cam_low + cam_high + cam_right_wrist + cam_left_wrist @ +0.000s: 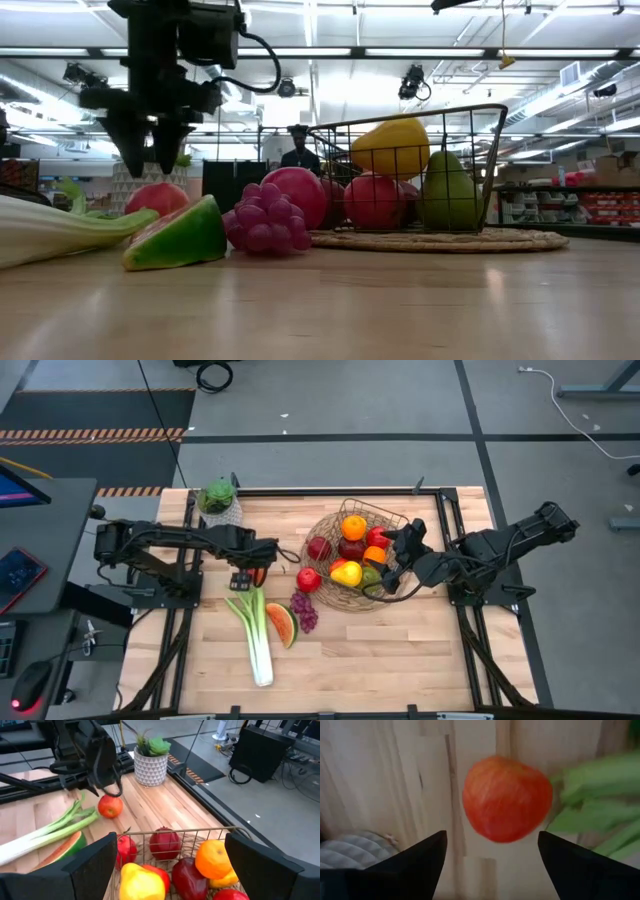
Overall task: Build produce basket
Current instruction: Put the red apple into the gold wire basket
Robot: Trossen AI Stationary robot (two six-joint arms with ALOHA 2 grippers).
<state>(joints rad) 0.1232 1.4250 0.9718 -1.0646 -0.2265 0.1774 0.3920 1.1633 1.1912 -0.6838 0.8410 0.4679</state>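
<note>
Most produce already fills the basket [392, 520]; left hand [240, 582], fingers wide, hovers over an apple [506, 797] at nine o'clock; right hand [390, 575] waits wide.

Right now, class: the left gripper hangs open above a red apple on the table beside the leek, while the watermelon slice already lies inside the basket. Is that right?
Not quite. The watermelon slice lies on the table beside the leek, outside the basket, as the high view shows. The left gripper does hang open above the red apple.
</note>
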